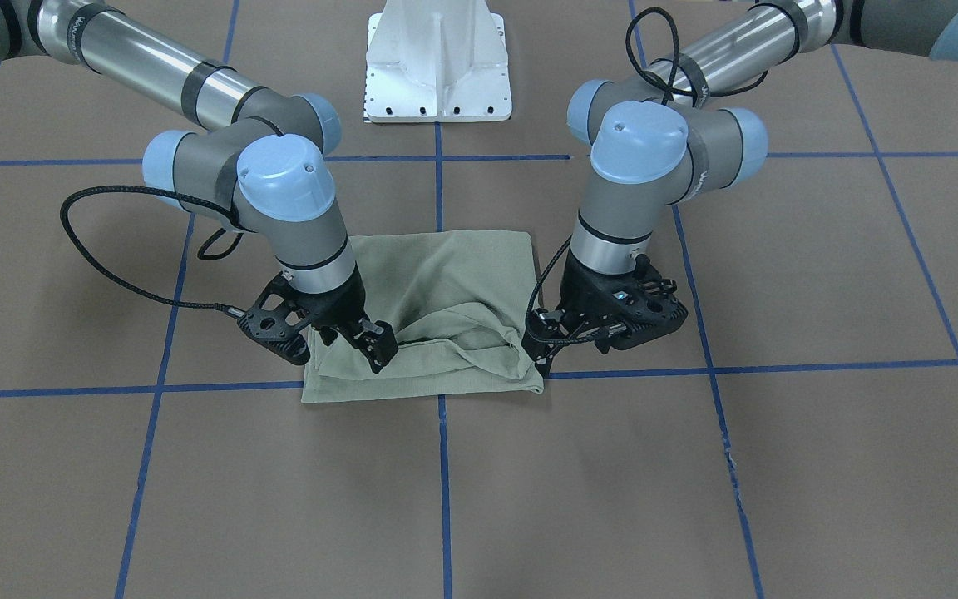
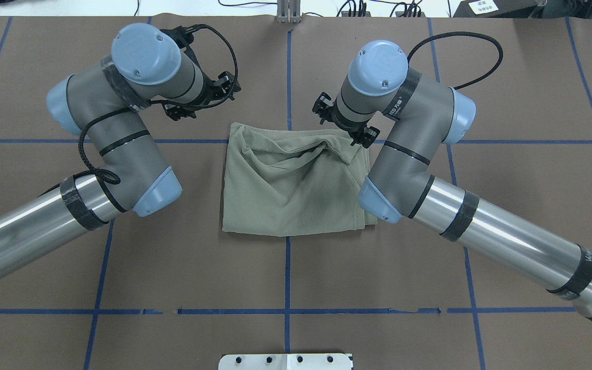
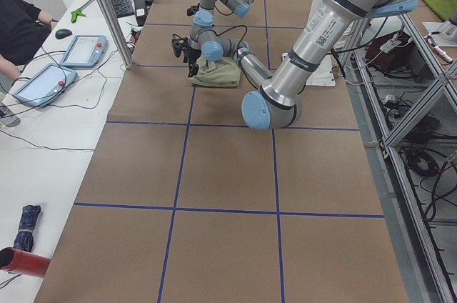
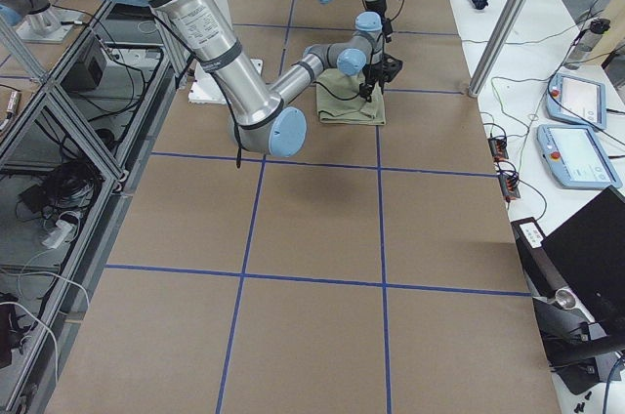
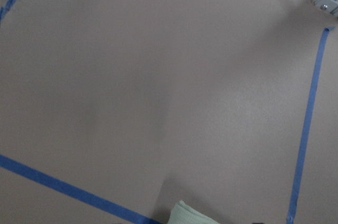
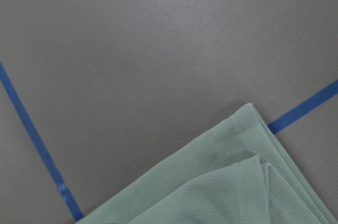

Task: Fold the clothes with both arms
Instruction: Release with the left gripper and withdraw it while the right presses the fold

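Observation:
The clothes, one pale sage-green shirt, lie folded into a rough square at the table's middle, with a bunched ridge along the edge far from the robot. My right gripper hovers above that edge near one corner, fingers apart, and looks open. My left gripper sits just off the opposite corner, beside the cloth, and also looks open. The right wrist view shows a flat cloth corner. In the left wrist view only a sliver of cloth shows. No fingers appear in either wrist view.
The white pedestal base stands behind the cloth on the robot's side. Blue tape lines grid the brown table. A side bench with tablets and a metal post runs along the operators' edge.

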